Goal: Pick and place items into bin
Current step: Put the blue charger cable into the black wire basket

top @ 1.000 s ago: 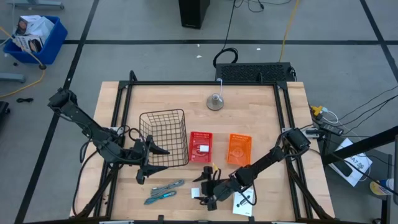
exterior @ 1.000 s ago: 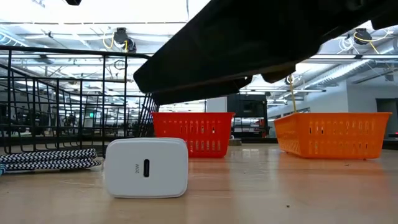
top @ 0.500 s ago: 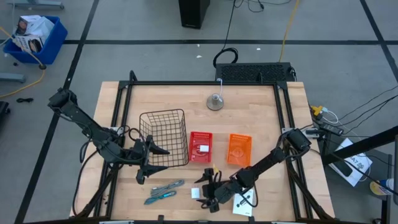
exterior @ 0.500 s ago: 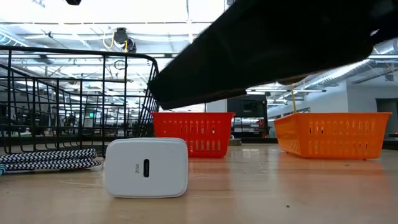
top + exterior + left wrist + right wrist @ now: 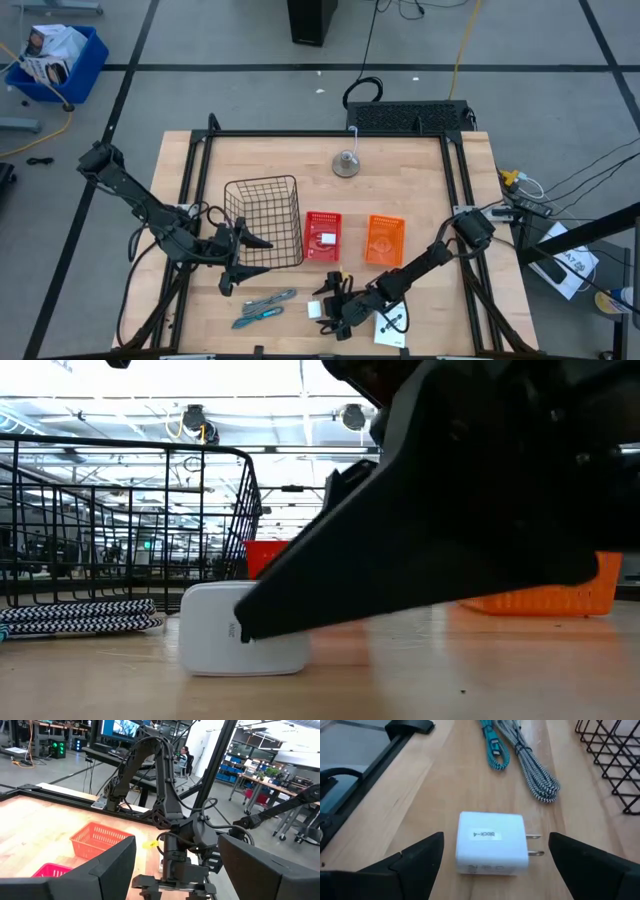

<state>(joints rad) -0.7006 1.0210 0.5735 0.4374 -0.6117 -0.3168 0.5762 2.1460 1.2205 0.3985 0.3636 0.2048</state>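
The tiny white block (image 5: pixel 492 842), a plug-in charger with two prongs, lies flat on the wooden table near its near edge (image 5: pixel 315 310). My right gripper (image 5: pixel 496 837) is open and low over the table, one finger on either side of the block, apart from it; in the low view its dark finger (image 5: pixel 400 570) covers part of the block (image 5: pixel 215 645). A blue and a grey braided cable (image 5: pixel 262 308) lie left of the block. The flat white packet (image 5: pixel 392 325) rests on the table under the right arm. My left gripper (image 5: pixel 268 256) waits open beside the black wire basket (image 5: pixel 265 222).
A red basket (image 5: pixel 322 236) and an orange basket (image 5: pixel 385 240) sit mid-table, right of the wire basket. A small silver bell-shaped object (image 5: pixel 346 163) stands toward the far edge. A black metal frame (image 5: pixel 200 180) borders the table.
My right gripper has come down toward the table, so that its fingers now stand around the white block. In the low view it has dropped from overhead to just above the tabletop.
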